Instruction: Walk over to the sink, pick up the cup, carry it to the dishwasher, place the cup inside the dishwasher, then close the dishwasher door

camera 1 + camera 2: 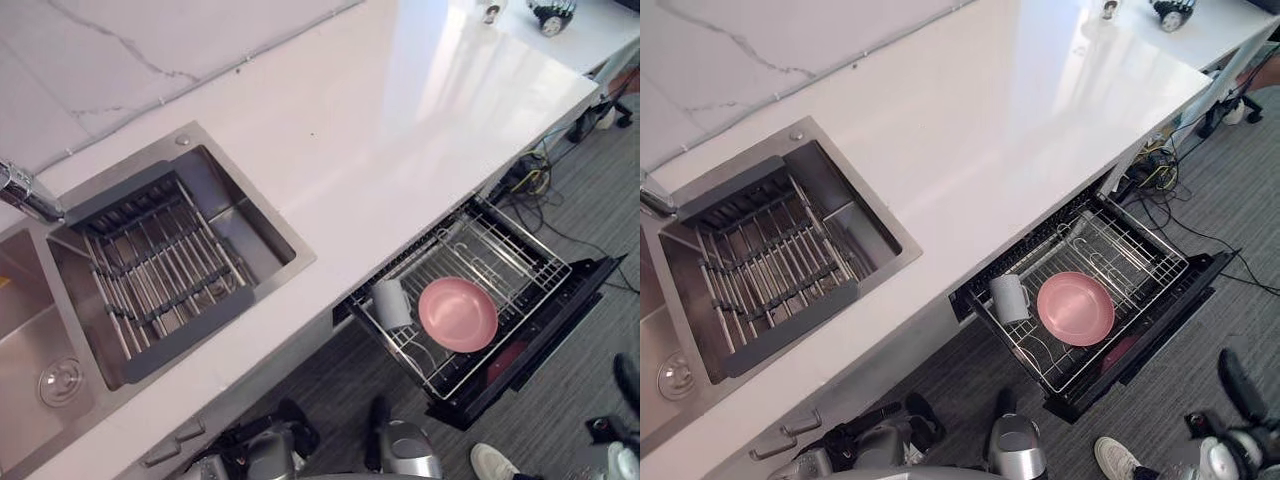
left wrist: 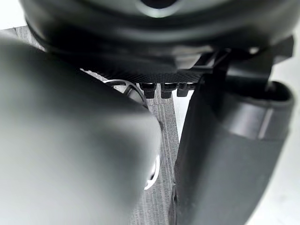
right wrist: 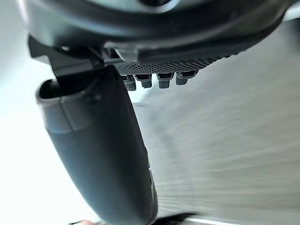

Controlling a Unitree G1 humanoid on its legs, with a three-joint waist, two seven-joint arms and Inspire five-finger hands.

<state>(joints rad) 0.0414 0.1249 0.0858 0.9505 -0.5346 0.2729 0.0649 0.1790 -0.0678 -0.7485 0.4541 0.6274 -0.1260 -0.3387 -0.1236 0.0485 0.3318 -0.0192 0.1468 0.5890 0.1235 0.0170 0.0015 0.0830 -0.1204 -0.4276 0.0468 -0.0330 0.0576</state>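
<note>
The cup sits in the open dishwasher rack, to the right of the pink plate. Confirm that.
Wrong side. The cup sits in the open dishwasher rack to the left of the pink plate, as the left eye view shows.

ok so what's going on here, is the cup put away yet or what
The cup already sits in the open dishwasher's wire rack, beside a pink plate. The robot's left hand and right hand hang over the floor, open and holding nothing. The dishwasher door is not yet closed, so that step is what's left.
</note>
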